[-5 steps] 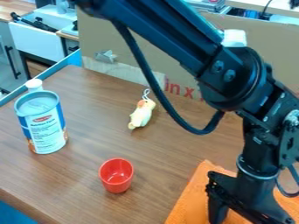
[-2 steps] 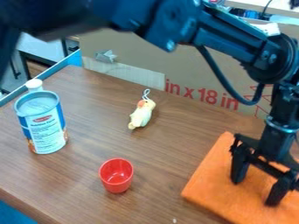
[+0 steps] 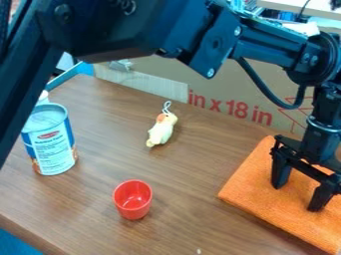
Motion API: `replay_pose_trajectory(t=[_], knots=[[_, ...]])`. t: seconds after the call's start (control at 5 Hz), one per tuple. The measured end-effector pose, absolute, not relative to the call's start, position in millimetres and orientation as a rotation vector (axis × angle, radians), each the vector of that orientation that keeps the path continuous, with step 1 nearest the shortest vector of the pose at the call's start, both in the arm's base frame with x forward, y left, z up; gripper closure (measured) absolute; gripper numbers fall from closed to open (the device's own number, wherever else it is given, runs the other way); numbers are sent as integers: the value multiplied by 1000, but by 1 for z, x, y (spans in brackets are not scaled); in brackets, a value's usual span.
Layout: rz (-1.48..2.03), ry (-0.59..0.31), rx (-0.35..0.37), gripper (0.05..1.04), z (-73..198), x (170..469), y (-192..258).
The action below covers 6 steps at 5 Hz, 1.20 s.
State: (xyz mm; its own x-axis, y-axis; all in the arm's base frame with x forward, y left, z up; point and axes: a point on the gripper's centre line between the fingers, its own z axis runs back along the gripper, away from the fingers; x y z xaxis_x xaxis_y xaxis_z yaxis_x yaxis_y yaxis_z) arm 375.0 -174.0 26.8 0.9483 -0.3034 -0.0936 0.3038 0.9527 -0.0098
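The gripper (image 3: 295,197) hangs at the right side of the camera view, pointing down over an orange cloth (image 3: 256,191). Its two fingers stand apart, and their tips are at the cloth's surface, seemingly touching it. The cloth lies flat on the wooden table's right part, running out of view at the right edge. No object shows between the fingers.
A red cup (image 3: 132,199) stands upright at the front centre. Behind it lies a pale yellow bird toy (image 3: 162,130) with a string loop. A blue-and-white can (image 3: 51,144) stands at left, near the arm. Cardboard (image 3: 220,87) borders the back.
The gripper has moved toward the back of the table, first also rightward. The orange cloth has shifted back and right along with it. The cup, toy and can have stayed put.
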Motion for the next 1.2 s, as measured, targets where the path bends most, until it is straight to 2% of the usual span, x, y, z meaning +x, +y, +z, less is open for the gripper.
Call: replay_pose_trajectory(t=[0.2,0.4,0.6,0.8,1.0,1.2], knots=[[-295,62,42,83,30,374,-164],[-271,26,60,83,45,367,-149],[-240,-14,47,83,74,359,-145],[-222,-22,-12,83,93,342,-139],[-203,93,-23,83,106,303,-121],[-212,248,-131,83,101,267,-100]])
